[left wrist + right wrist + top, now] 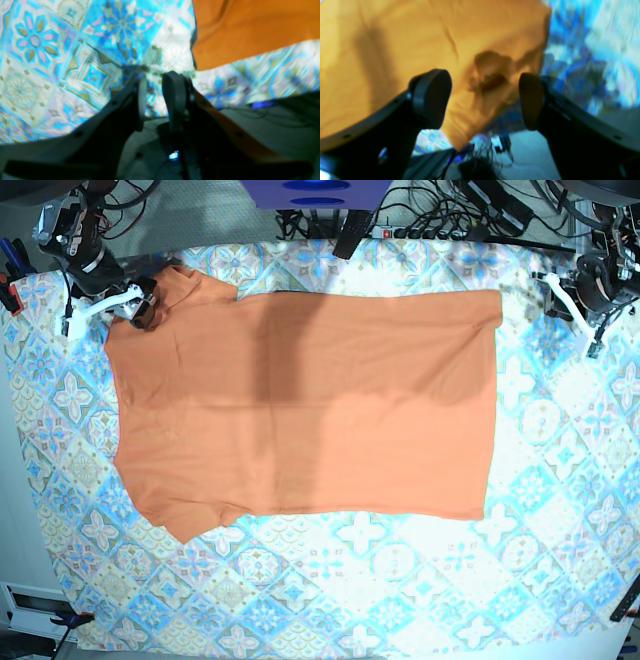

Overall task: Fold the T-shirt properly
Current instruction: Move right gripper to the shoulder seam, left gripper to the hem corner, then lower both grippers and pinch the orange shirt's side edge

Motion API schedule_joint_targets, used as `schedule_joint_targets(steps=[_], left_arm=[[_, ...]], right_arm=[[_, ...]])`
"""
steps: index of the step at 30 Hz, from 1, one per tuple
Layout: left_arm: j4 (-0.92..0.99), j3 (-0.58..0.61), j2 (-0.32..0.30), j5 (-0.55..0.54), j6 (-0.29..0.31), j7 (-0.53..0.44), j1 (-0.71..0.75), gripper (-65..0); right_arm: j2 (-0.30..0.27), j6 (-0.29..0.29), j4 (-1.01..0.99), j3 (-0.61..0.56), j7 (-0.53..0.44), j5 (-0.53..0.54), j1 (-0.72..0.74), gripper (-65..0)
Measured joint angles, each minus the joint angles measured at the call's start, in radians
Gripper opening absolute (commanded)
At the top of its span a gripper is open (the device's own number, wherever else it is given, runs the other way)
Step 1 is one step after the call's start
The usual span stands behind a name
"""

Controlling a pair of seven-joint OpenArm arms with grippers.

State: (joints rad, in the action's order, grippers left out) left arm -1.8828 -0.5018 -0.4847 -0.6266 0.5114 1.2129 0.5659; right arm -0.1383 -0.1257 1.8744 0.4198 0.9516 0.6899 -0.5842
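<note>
The orange T-shirt (310, 410) lies spread flat on the tablecloth, sleeves to the left and hem to the right in the base view. My right gripper (120, 308) hovers at its upper left sleeve corner. In the right wrist view this gripper (482, 100) stands wide open over puckered orange fabric (490, 72), with nothing clamped. My left gripper (575, 320) is off the cloth, just right of the hem's upper corner. In the left wrist view its fingers (175, 97) stand a narrow gap apart with nothing between them, and the shirt edge (250, 30) lies up and to the right.
The blue-and-beige patterned tablecloth (400, 580) covers the table around the shirt. Cables and power strips (450, 210) run along the back edge beside a blue box (315, 192). The table's edge and the floor show below both grippers in the wrist views.
</note>
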Motion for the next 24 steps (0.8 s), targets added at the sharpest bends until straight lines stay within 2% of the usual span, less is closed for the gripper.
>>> schedule_joint_targets(steps=[3,7,18,24], left_arm=[[0.000,0.000,0.002,0.029,0.021,-0.023,-0.001,-49.6],[0.000,0.000,0.000,0.051,0.021,-0.019,0.000,-49.6],[0.000,0.000,0.000,0.052,0.021,-0.020,-0.001,-49.6],[0.009,0.004,0.000,0.169,0.027,-0.020,-0.023,-49.6]], right_arm=[[0.007,0.002,-0.021,0.003,0.010,-0.001,0.003,-21.3],[0.055,0.002,-0.022,0.023,0.011,0.000,0.004,-21.3],[0.063,0.003,-0.163,0.018,0.010,-0.001,0.006,-21.3],[0.061,0.002,-0.164,0.019,0.003,0.000,0.008,-21.4]])
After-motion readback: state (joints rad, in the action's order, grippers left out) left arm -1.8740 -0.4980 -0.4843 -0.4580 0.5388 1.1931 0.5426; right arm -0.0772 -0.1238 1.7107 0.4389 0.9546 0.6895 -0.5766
